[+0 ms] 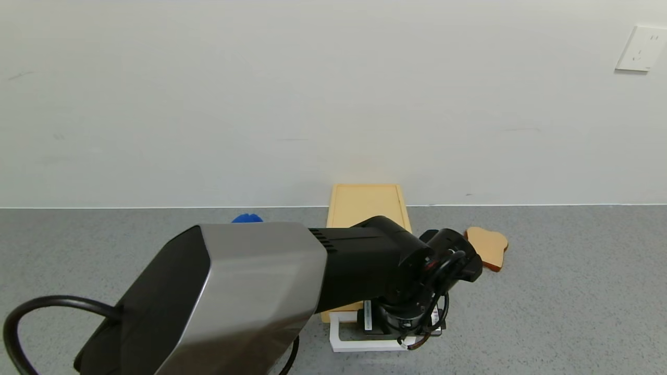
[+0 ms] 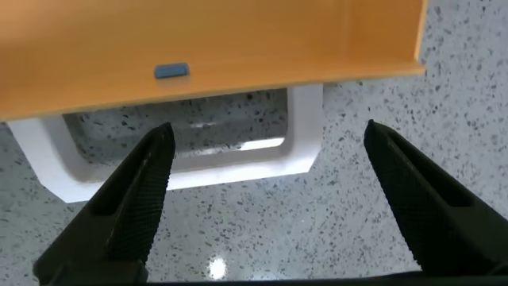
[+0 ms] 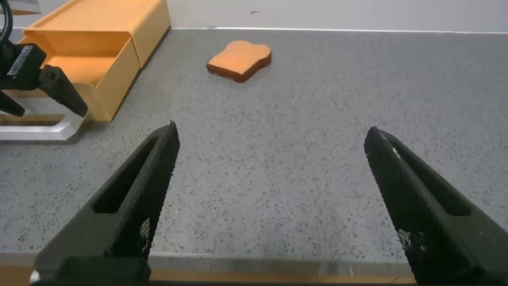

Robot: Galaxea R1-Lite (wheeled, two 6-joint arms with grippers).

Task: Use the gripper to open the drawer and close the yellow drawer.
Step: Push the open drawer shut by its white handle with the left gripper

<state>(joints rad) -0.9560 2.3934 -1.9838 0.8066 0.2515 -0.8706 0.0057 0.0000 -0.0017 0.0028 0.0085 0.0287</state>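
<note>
The left gripper (image 2: 266, 199) hangs over the grey speckled countertop (image 1: 573, 291) with its black pointed fingers (image 2: 135, 199) spread wide and nothing between them, aimed at the white loop handle (image 2: 305, 131) of the yellow drawer (image 2: 206, 48) — the handle lies just beyond the fingertips, not touching them. In the head view the bulky black and silver left arm (image 1: 250, 291) reaches across the frame and covers most of the drawer (image 1: 338, 315), of which a front corner and the white handle (image 1: 344, 341) show beneath the wrist. The drawer stands pulled part-way out of its flat yellow box (image 1: 365, 203), which sits against the white wall (image 1: 260, 104); the right wrist view shows the open tray (image 3: 87, 67) jutting forward of the box (image 3: 147, 20).

The right gripper (image 3: 270, 199) is parked well apart, raised over bare counter, its fingers likewise wide open and holding nothing.

A tan toast slice (image 1: 487, 247) lies flat on the counter near the box on the robot's right. A small blue object (image 1: 246, 218) peeks out behind the left arm — too hidden to identify. A wall socket (image 1: 640, 48) sits high on the wall.
</note>
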